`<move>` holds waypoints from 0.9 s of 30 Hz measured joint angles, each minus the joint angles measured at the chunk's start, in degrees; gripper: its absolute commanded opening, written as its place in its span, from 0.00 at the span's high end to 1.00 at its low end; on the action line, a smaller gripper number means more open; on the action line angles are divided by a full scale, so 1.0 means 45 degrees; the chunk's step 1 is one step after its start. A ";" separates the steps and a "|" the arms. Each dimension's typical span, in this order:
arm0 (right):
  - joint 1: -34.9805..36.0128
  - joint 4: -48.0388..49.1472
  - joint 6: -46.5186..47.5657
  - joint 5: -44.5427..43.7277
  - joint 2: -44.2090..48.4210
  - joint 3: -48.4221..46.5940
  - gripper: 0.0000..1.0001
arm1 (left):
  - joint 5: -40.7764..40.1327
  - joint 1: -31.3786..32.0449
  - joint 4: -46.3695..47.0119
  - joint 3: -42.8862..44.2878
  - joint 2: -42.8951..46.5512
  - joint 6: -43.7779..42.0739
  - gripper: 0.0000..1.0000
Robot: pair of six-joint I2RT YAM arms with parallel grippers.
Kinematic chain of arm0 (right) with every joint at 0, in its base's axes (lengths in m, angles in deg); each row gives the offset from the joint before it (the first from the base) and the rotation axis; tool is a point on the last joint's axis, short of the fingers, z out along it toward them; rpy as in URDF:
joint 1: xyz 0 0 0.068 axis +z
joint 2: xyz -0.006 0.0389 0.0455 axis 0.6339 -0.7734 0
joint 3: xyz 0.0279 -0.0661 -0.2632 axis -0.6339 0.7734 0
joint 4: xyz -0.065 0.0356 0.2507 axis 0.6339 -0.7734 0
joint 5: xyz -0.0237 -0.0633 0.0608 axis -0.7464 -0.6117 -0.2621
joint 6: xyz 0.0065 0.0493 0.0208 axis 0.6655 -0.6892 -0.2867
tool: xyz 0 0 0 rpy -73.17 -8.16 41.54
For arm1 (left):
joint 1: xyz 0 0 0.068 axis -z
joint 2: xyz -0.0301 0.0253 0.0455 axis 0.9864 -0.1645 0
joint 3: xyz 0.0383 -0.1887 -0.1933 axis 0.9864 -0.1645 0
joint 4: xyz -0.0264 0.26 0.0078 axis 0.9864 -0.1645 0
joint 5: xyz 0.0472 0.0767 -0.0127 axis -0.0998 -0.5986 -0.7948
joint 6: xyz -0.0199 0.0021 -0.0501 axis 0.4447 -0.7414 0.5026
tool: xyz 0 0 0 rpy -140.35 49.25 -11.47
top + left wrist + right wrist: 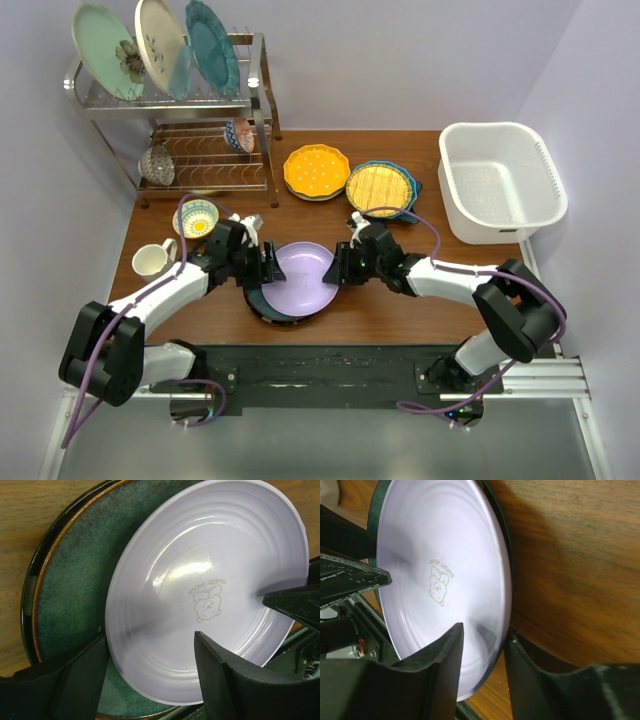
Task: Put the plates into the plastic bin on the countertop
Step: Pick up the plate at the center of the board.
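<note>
The lilac plate (pixel 303 278) rests tilted on the dark-rimmed plate (pixel 262 306), which lies flat on the counter. My left gripper (pixel 149 635) holds its left rim: one finger against the outer edge, over the dark-rimmed plate's green-grey centre, the other inside the bowl of the lilac plate (pixel 210 570). My right gripper (pixel 485 628) is closing round the opposite rim of the lilac plate (pixel 435 555), one finger on its face and one against its underside. The yellow scalloped plate (pixel 316 171), the yellow gridded plate (pixel 380 186) and the white plastic bin (pixel 500 182) lie further back.
A chrome wire rack (pixel 200 150) with three upright plates stands at the back left. A small patterned bowl (pixel 196 218) and a cream mug (pixel 152 260) sit by my left arm. A blue star-shaped plate (pixel 412 191) peeks out under the gridded one.
</note>
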 measured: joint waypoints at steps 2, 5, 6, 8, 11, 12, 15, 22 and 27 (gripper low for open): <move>-0.0049 -0.0029 -0.0049 -0.0015 0.0000 0.0010 0.75 | -0.0010 0.0005 0.0005 0.0000 0.0000 -0.0010 0.28; -0.0146 -0.0087 -0.0083 -0.0058 0.0000 0.0015 0.87 | -0.0044 0.0010 0.0005 0.0000 0.0000 -0.0024 0.28; -0.0160 -0.0107 -0.0175 -0.0121 0.0000 0.0015 0.89 | -0.0053 0.0010 0.0005 0.0000 0.0000 -0.0034 0.28; -0.0165 0.0034 -0.0350 -0.0068 0.0005 -0.0005 0.94 | 0.0063 0.0024 0.0073 0.0000 0.0000 -0.0034 0.26; -0.0121 -0.0005 -0.0330 -0.0068 0.0049 -0.0010 1.00 | 0.0131 0.0049 0.0102 0.0000 0.0000 -0.0044 0.24; -0.0117 -0.0049 -0.0335 -0.0068 0.0058 -0.0010 1.00 | 0.0126 0.0049 0.0102 0.0000 0.0000 -0.0044 0.23; -0.0117 -0.0175 -0.0330 -0.0151 0.0136 -0.0010 1.00 | 0.0083 0.0049 0.0078 0.0000 0.0010 -0.0121 0.20; -0.0117 -0.0515 -0.0316 -0.0437 0.0413 -0.0015 1.00 | -0.0500 0.0049 -0.0350 0.0107 0.0602 -0.0340 0.16; -0.0117 -0.0831 -0.0272 -0.0559 0.0627 -0.0015 1.00 | -0.1064 0.0049 -0.0641 0.0403 0.1404 -0.0384 0.15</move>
